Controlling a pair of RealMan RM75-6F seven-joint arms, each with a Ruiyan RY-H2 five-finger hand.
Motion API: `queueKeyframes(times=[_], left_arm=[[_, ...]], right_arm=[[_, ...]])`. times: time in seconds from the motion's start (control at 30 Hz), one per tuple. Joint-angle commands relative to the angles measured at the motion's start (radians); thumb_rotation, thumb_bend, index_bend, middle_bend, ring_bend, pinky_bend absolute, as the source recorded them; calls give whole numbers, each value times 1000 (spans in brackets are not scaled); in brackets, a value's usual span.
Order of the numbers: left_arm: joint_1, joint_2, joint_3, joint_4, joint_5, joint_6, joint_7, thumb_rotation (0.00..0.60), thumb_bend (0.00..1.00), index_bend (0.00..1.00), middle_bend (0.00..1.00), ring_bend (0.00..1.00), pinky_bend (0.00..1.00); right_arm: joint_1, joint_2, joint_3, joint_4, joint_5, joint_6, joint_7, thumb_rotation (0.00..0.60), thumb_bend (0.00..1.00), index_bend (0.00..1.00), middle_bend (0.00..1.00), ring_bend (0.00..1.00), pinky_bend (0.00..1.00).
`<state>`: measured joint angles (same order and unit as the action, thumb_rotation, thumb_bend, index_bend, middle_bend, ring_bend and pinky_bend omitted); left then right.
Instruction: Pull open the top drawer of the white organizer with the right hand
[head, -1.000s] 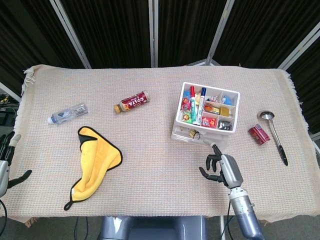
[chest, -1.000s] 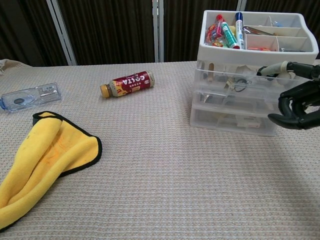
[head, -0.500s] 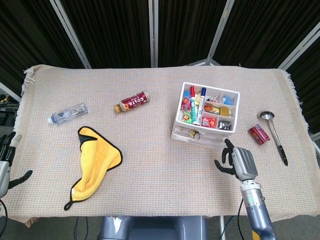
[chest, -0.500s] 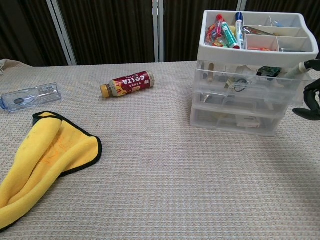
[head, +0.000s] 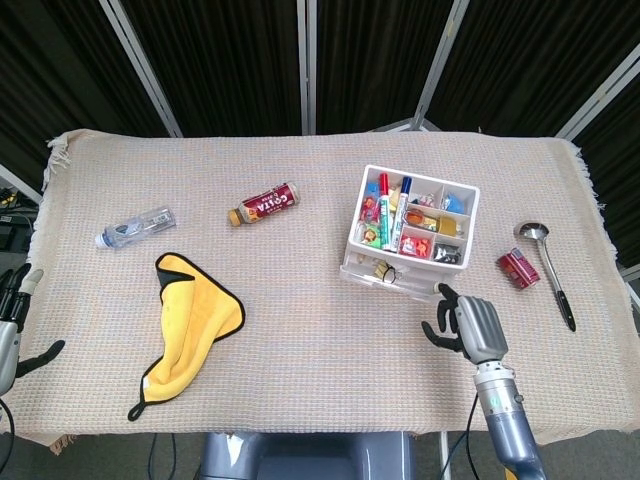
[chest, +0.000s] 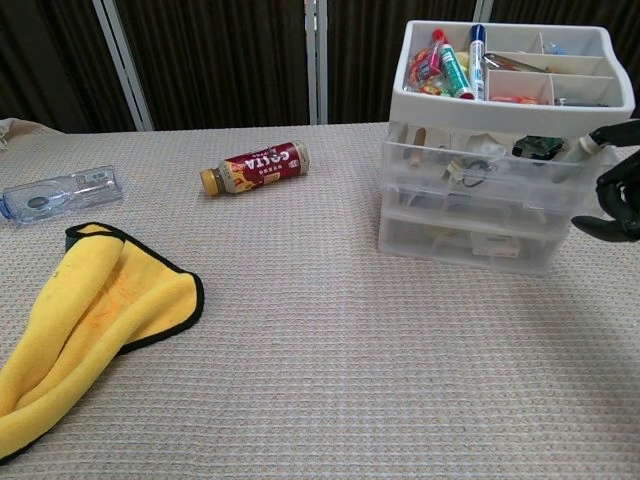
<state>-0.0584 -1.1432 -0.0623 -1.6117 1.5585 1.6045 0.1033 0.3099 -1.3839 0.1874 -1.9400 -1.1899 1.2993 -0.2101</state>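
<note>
The white organizer (head: 412, 228) (chest: 490, 200) stands right of centre, with an open tray of pens and small items on top and clear drawers below. Its top drawer (head: 388, 272) (chest: 480, 165) sticks out a little from the front. My right hand (head: 470, 325) (chest: 615, 185) sits at the organizer's front right corner. One fingertip hooks the right end of the top drawer's front and the other fingers are curled in. My left hand (head: 10, 325) hangs off the table's left edge with its fingers apart, holding nothing.
A yellow cloth (head: 190, 315) (chest: 80, 320) lies front left. A brown bottle (head: 263, 204) (chest: 255, 166) and a flattened clear bottle (head: 135, 227) (chest: 55, 192) lie behind it. A red can (head: 518, 268) and a ladle (head: 548, 270) lie right of the organizer.
My right hand swung from in front of the organizer to its front right corner and hooked the top drawer. The drawer has come out a little. The left hand stayed put.
</note>
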Motion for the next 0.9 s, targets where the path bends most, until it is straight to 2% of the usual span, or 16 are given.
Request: queueKeyframes(times=[0.03, 0.43, 0.9], left_arm=[[0, 0, -1, 0, 0, 1, -1, 600, 68, 0, 0, 0, 0], [0, 0, 1, -4, 2, -1, 4, 600, 68, 0, 0, 0, 0], [1, 1, 3, -7, 4, 1, 7, 600, 68, 0, 0, 0, 0]], right_arm=[[-5, -2, -12, -8, -16, 11, -5, 600, 256, 424, 721, 750, 549], [-32, 15, -54, -26, -60, 37, -2, 600, 256, 433, 721, 750, 549], [-84, 29, -148, -42, -198, 73, 28, 600, 253, 441, 721, 750, 549]])
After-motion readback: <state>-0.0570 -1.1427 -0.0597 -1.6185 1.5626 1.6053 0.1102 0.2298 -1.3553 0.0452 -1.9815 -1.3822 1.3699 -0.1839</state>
